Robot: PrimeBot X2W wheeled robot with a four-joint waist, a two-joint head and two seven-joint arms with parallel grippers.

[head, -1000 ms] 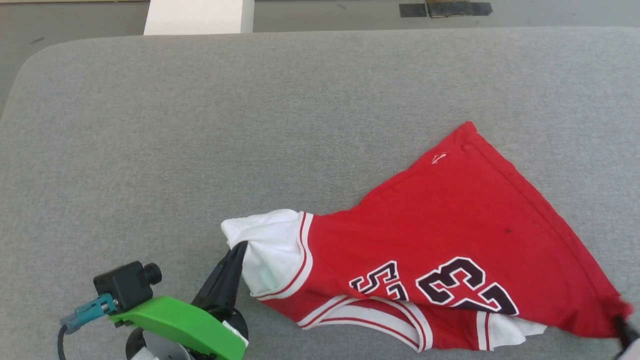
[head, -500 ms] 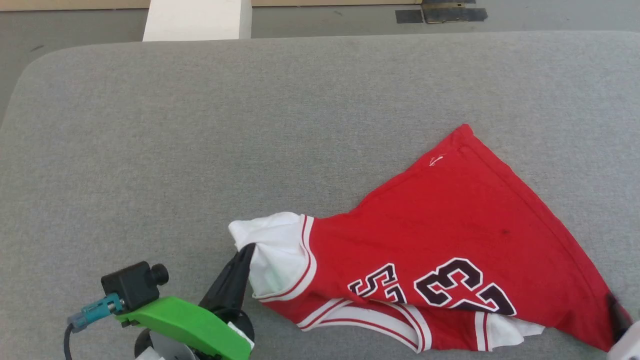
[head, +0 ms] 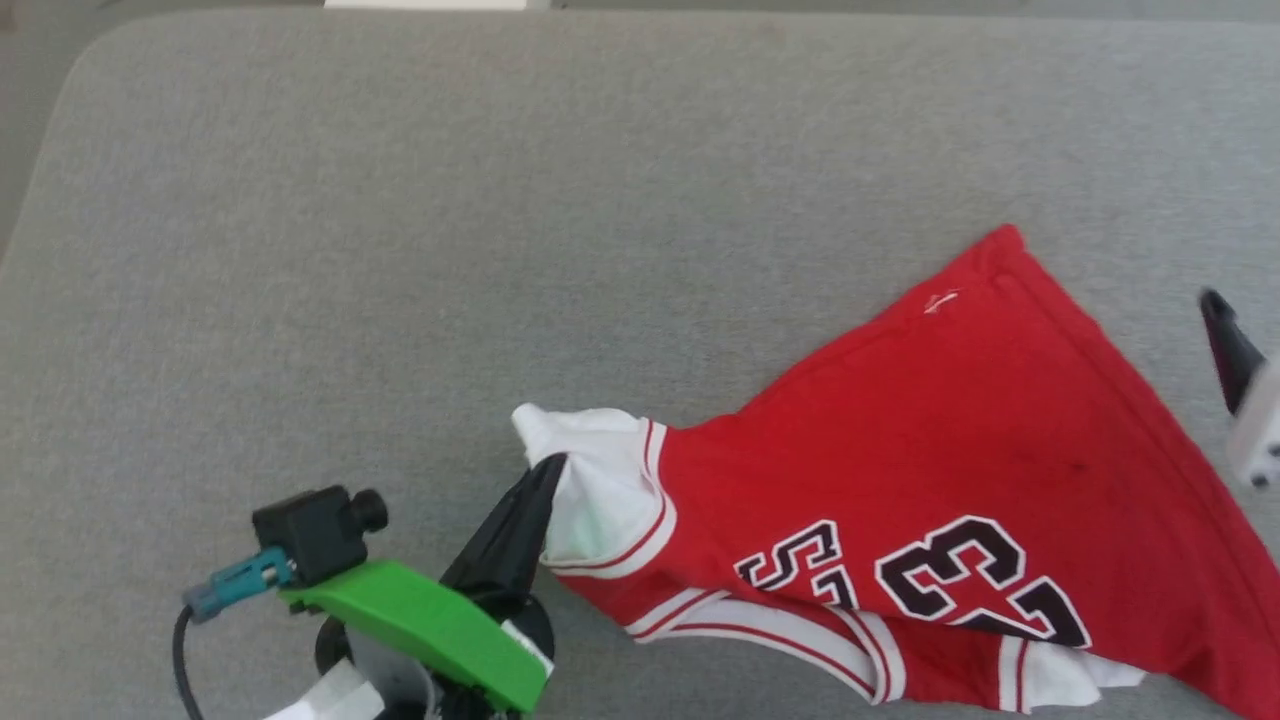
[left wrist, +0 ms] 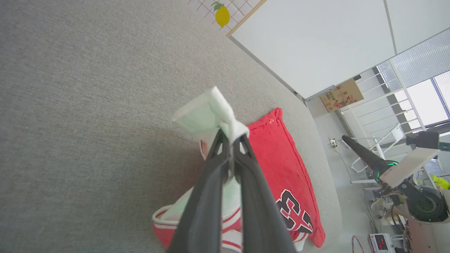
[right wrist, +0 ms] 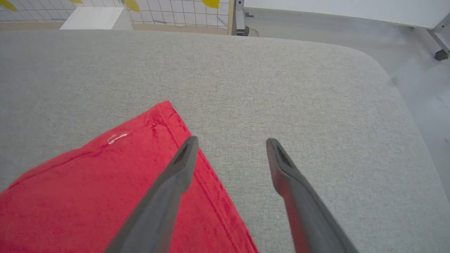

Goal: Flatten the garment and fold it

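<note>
**A:** Where does the garment lie, seen from each hand?

**B:** The garment (head: 950, 450) lies on the right half of the grey, cloth-covered desk (head: 400, 200). It is spread in a rough triangle with the number print facing up. Its white sleeve (head: 600, 495) reaches towards the left hand (head: 552, 468). The red hem side runs under the right hand (right wrist: 231, 140).

**A:** Is something around it, or in the way?

**B:** A white block (right wrist: 95, 18) stands on the floor beyond the far edge, well apart from the garment. Nothing lies between the hands and the cloth.

**A:** And the hands?

**B:** The left hand is pressed together on a bunch of the white sleeve and lifts it a little. The right hand has its fingers wide apart and holds nothing. One finger is over the hem, the other over bare desk.
</note>
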